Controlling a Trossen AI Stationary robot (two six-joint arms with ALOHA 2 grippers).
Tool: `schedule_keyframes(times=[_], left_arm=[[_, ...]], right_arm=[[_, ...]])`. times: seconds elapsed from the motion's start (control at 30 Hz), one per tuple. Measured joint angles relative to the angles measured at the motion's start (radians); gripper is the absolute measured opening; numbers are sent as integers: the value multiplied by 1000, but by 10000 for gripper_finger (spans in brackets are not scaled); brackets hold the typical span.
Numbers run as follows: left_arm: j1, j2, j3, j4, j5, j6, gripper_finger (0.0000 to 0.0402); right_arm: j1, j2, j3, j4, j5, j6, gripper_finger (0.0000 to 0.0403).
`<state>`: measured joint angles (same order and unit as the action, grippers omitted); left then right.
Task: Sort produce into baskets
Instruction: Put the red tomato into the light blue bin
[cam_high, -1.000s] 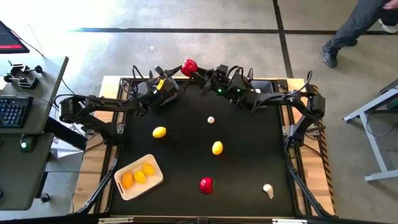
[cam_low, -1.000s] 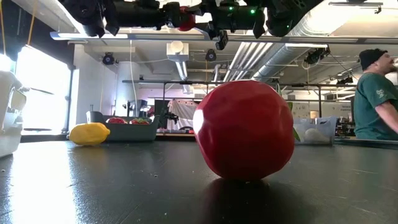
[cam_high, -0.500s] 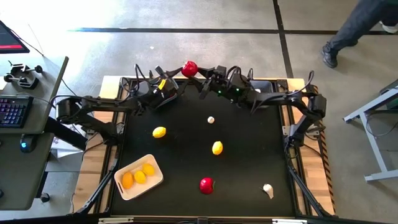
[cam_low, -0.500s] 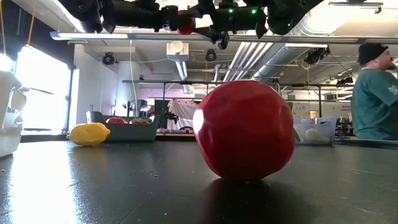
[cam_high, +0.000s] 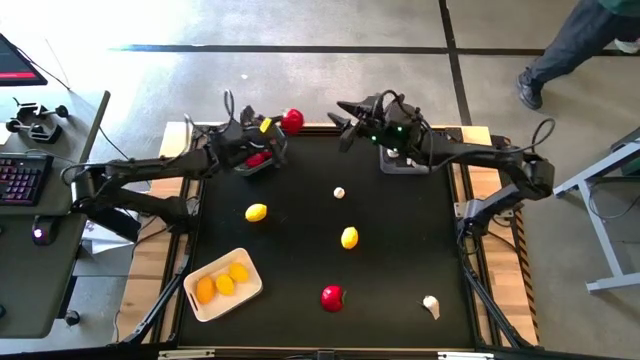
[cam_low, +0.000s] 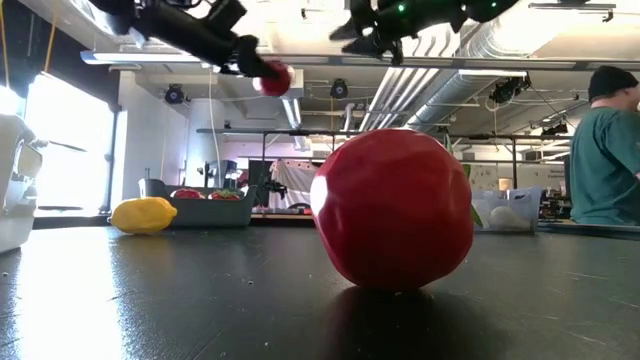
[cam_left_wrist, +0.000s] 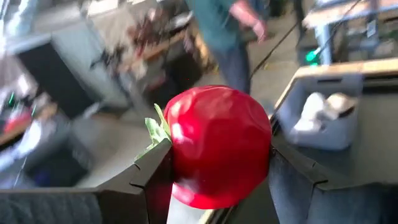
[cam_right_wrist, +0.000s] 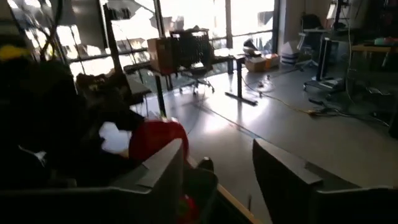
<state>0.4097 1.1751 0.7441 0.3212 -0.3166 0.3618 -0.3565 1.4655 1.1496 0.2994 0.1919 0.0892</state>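
My left gripper (cam_high: 287, 125) is shut on a red round piece (cam_high: 292, 121) with a green top, held high over the table's far edge, above and beside the dark grey bin (cam_high: 258, 160) that holds red pieces. My right gripper (cam_high: 345, 116) is open and empty, up in the air to the right of the red piece, near the grey-blue bin (cam_high: 405, 162). On the table lie two lemons (cam_high: 257, 212) (cam_high: 349, 237), a small garlic bulb (cam_high: 339, 192), another red piece (cam_high: 332, 296) and a garlic bulb (cam_high: 431, 305). The cream tray (cam_high: 200, 296) holds three lemons. My left gripper pinches the red piece by its two opposite sides (cam_left_wrist: 177, 168) between its two fingers (cam_left_wrist: 152, 183). The fingers come from the table's left, slanting a little downward. The piece is lifted clear of the table, its green top (cam_left_wrist: 155, 132) against one finger.
The grey-blue bin (cam_left_wrist: 317, 115) holds whitish garlic bulbs. In the low view the red piece on the table (cam_low: 392, 208) stands close to the camera. A person (cam_high: 575, 40) walks on the floor beyond the table's far right corner. A desk with a keyboard stands at the left.
The red piece was between both grippers over the far edge. My right gripper has let go of it and drawn back toward the table's right edge. My left gripper has kept the piece and carried it a little left and down, toward the dark grey bin.
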Motion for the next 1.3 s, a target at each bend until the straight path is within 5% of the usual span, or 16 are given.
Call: schedule_keyframes(times=[0.27,0.63,1.3], left_arm=[[168,-122,0,-424,-34,-195,187],[401,-2,18,-592,236,-233,186],[500,415,333,-843,306,-68,186]], right_arm=[[-8,-14,-1,-103,1,-69,13],[-10,-14,-1,-133,0,-86,4],[-10,-14,-1,-155,0,-125,0]])
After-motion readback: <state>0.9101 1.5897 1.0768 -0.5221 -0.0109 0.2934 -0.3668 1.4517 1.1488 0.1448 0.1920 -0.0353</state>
